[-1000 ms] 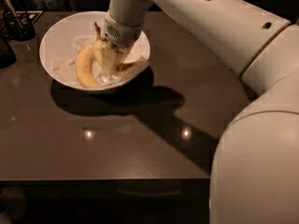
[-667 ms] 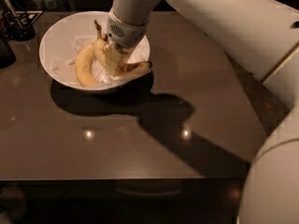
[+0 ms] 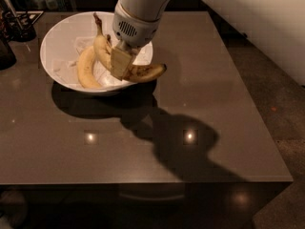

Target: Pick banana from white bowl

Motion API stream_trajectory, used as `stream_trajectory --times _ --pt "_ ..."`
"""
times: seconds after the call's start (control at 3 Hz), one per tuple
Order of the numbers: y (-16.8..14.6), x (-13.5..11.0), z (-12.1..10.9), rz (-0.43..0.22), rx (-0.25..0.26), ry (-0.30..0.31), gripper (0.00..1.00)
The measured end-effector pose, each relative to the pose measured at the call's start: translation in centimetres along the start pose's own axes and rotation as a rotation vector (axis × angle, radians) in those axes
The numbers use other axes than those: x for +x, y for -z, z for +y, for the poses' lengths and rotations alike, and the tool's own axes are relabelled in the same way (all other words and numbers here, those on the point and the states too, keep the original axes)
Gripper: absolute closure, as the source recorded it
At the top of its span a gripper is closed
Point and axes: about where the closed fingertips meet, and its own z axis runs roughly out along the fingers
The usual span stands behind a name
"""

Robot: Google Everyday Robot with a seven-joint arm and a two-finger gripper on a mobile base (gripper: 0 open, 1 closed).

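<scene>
Gripper (image 3: 119, 69) is hanging over the right half of the white bowl (image 3: 51, 42), pointing down from the pale wrist of the arm (image 3: 138, 8). It is clenching the banana (image 3: 143, 72) at about mid-length. Only the near, cream-coloured finger (image 3: 123, 58) is showing. The far one is hiding behind the fruit.

Banana orientation: strongly curved, with the long axis running from upper left to lower right. The dark stem is pointing up and away, toward the far rim of the bowl. The dark tip is pointing right and is sticking out past the bowl's near-right rim, over the table (image 3: 214, 104). The brown-bruised stretch is lying to the right of the gripper, and the cleaner yellow stretch is rising to its left.

Hard to read: the middle of the banana is covered by the near finger, and the wrist is blocking part of the bowl's far-right rim. I cannot tell whether the banana's underside is touching the rim or clearing it.

A second banana (image 3: 86, 70), evenly yellow, is lying on crumpled white paper (image 3: 64, 69) in the bowl, just left of the held one. Its ends are pointing toward the far and near sides.

The arm's shadow (image 3: 181, 142) is falling across the dark tabletop in front of the bowl. Dark items (image 3: 16, 25) at the left edge are cut off and too dim to identify.
</scene>
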Motion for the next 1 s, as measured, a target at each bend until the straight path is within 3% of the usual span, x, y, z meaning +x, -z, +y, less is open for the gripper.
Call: stream_trajectory --times 0.33,1.0 --pt "1.7 1.9 1.2 0.008 0.021 0.017 1.00" --pt "2.6 7.1 2.5 0.026 0.025 -0.048 1.00"
